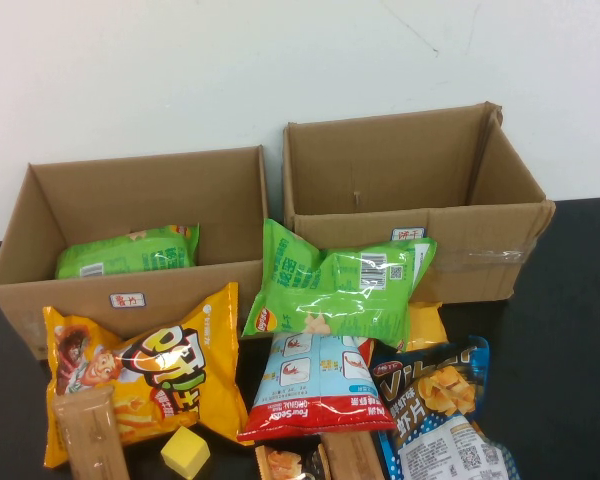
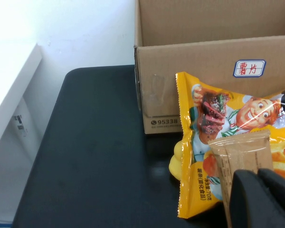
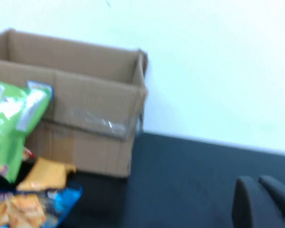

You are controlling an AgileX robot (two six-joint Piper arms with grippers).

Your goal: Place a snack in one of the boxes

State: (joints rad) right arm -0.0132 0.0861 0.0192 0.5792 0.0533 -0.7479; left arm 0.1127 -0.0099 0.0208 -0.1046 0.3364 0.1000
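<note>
Two open cardboard boxes stand at the back. The left box (image 1: 130, 295) holds a green snack bag (image 1: 128, 250); the right box (image 1: 480, 245) shows no contents. In front lie a yellow bag (image 1: 150, 370), a green bag (image 1: 335, 285) leaning on the right box, a red and blue bag (image 1: 315, 385) and a blue chips bag (image 1: 440, 400). A brown wafer pack (image 1: 90, 435) lies on the yellow bag. Neither gripper shows in the high view. My left gripper (image 2: 256, 173) is shut, low in front of the brown wafer pack (image 2: 240, 152). My right gripper (image 3: 256, 179) is shut and empty over bare table, right of the right box (image 3: 85, 104).
A yellow cube (image 1: 185, 452) and more brown packs (image 1: 352, 455) lie at the front edge. The dark table (image 2: 95, 147) is bare left of the left box (image 2: 204, 76) and also right of the right box (image 1: 570, 350). A white wall runs behind the boxes.
</note>
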